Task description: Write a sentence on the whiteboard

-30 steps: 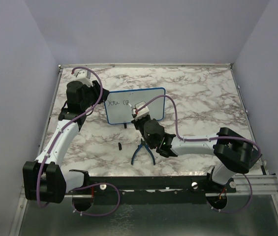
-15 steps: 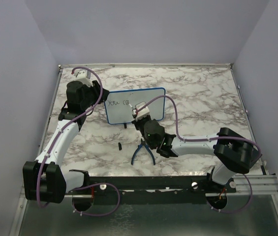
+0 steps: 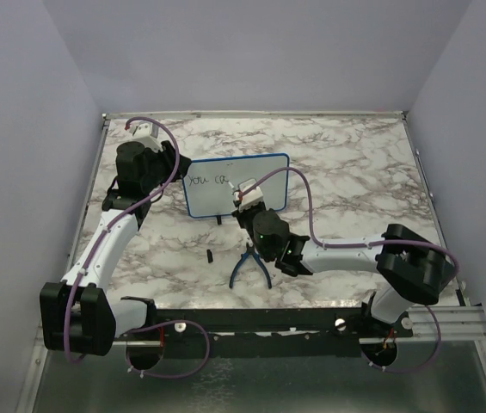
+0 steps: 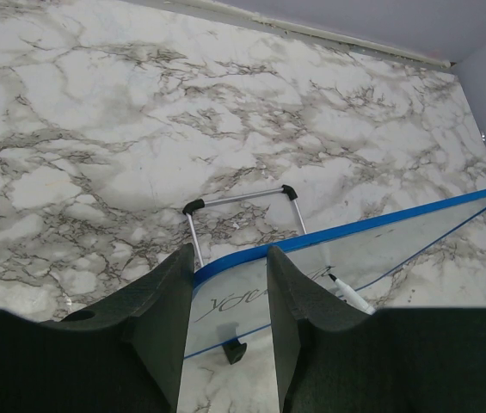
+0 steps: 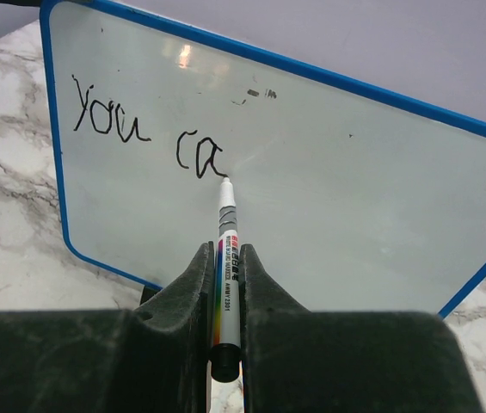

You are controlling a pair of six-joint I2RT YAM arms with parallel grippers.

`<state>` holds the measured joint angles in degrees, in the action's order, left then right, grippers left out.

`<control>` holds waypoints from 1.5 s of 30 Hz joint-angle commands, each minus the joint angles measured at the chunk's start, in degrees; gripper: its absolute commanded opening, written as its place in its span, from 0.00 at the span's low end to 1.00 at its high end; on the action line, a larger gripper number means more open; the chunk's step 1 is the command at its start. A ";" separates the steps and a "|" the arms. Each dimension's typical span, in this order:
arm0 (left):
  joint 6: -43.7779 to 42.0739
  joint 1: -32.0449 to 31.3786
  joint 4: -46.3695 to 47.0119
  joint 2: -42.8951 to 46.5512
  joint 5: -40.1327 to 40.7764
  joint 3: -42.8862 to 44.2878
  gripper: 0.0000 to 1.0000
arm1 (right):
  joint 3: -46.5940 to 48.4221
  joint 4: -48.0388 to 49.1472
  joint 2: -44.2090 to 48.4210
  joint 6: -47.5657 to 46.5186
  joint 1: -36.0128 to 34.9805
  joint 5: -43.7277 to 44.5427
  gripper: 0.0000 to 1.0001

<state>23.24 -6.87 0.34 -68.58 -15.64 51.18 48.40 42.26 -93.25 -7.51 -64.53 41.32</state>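
The whiteboard (image 5: 354,215) bears the sentence (image 5: 144,138) "you ca"; marker (image 5: 227,249) tip touching it.

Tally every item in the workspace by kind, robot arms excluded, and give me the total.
Whiteboard: 1
Marker: 1
Pliers: 1
Small black piece, too small to identify: 1
Total: 4
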 commanded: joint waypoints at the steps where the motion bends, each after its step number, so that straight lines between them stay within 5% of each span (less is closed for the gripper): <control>1: -0.11 -0.17 -0.82 0.72 -2.34 -0.64 0.40 | -0.94 -1.34 1.44 0.04 0.53 2.31 0.01; 9: -0.08 -0.19 -0.80 0.72 -2.29 -0.64 0.40 | -3.37 -1.28 6.60 -0.84 0.33 -6.40 0.00; 45: -0.13 -0.17 -0.83 0.64 -2.38 -0.73 0.40 | 1.80 2.18 -0.16 -4.37 1.07 0.48 0.01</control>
<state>23.24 -6.87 0.34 -68.58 -15.66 51.18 48.60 43.44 -92.20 -11.62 -64.01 39.66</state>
